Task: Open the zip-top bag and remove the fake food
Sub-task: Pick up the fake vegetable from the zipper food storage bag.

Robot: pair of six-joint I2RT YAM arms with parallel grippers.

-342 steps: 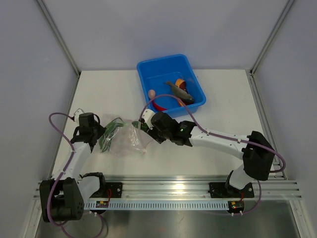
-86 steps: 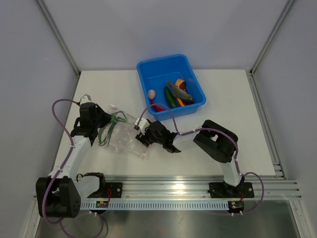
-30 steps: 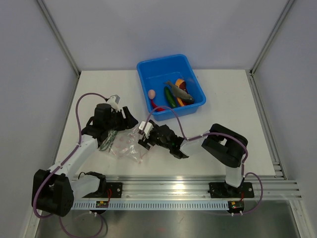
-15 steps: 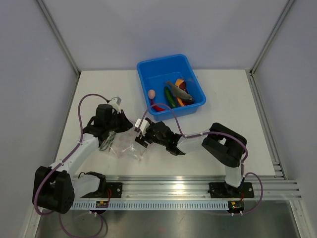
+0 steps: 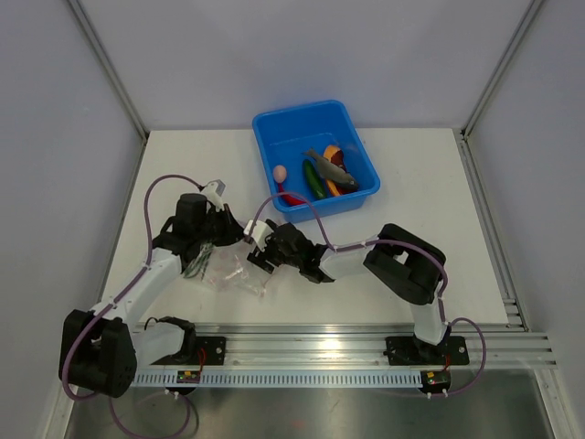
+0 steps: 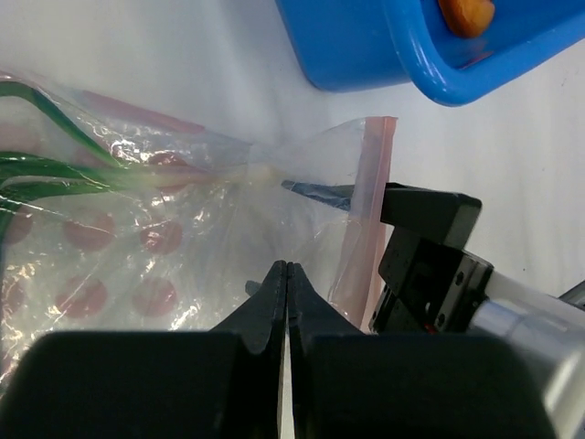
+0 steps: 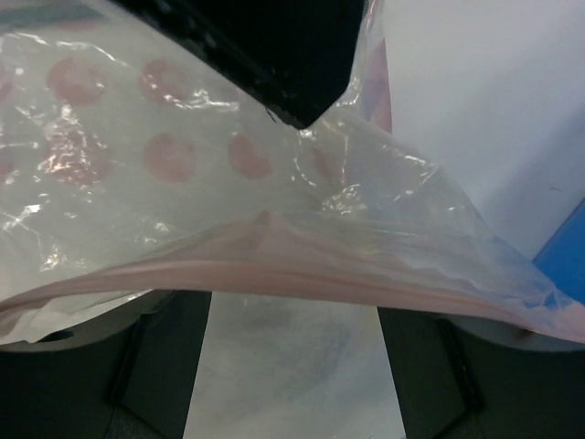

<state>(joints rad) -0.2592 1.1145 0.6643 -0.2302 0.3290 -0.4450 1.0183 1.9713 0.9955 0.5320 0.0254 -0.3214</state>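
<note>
The zip-top bag (image 5: 228, 267) lies crumpled on the table between my two grippers, with the green onion (image 5: 199, 259) still inside it. In the left wrist view the onion (image 6: 55, 169) fills the bag's left part (image 6: 164, 229). My left gripper (image 6: 287, 267) is shut, its tips above the bag's film near the mouth; it also shows from above (image 5: 234, 236). My right gripper (image 7: 292, 302) stands open with its jaws wide apart. The pinkish zip strip (image 7: 320, 274) drapes across them. From above the right gripper (image 5: 257, 255) sits at the bag's right edge.
The blue tub (image 5: 274, 119) stands behind the bag. It holds a grey fish (image 5: 329, 167), an orange slice (image 5: 334, 153), a green chilli (image 5: 313, 178), a red chilli (image 5: 291, 197) and a pale egg (image 5: 280, 172). Its corner shows in the left wrist view (image 6: 366, 46).
Since 11 s ago a green chilli has appeared in the tub. In the last seconds my left gripper moved from the bag's left end to its mouth, close to the right gripper.
</note>
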